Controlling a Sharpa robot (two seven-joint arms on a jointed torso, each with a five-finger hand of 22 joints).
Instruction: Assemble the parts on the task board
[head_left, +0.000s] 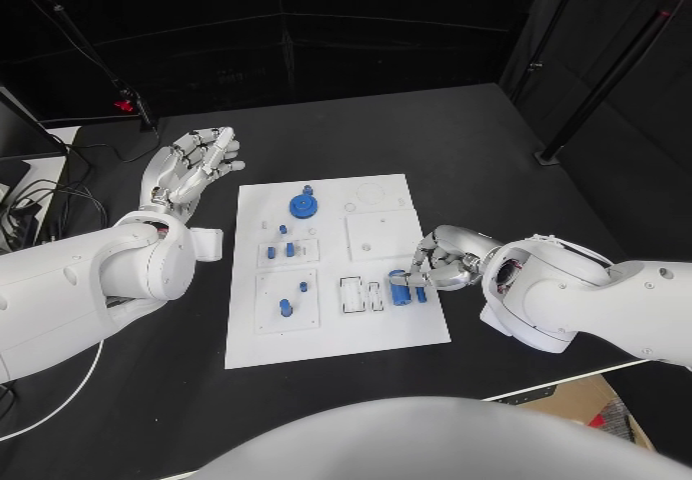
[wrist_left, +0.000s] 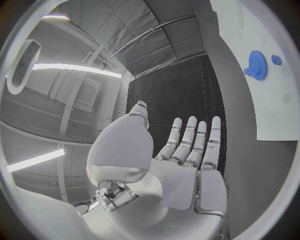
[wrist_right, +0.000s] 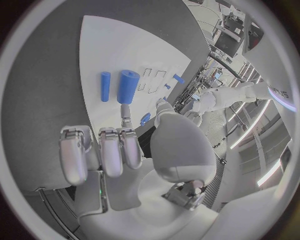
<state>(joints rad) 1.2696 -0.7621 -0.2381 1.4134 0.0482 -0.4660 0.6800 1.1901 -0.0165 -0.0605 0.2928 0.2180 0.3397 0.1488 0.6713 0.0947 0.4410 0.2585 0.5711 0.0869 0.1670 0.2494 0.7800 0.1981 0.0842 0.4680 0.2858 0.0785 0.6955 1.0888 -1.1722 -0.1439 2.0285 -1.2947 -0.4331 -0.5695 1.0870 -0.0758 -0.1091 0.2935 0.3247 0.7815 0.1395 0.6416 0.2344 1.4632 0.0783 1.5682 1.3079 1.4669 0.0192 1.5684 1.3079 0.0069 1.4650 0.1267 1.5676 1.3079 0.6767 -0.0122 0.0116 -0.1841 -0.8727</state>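
Two white arms reach over the black counter (head_left: 476, 140), one on either side of the white task board (head_left: 335, 325). The left hand (head_left: 195, 165) hangs beyond the board's left edge, palm flat and fingers spread, holding nothing. The right hand (head_left: 433, 265) sits at the board's right edge with its fingers curled down beside a thick blue cylinder (head_left: 400, 283) and a thinner blue peg (head_left: 421, 294); whether it actually grips either one I cannot tell. A blue gear (head_left: 304, 206) lies near the board's far end, and several small blue parts (head_left: 286, 250) rest in the square recesses on its left half.
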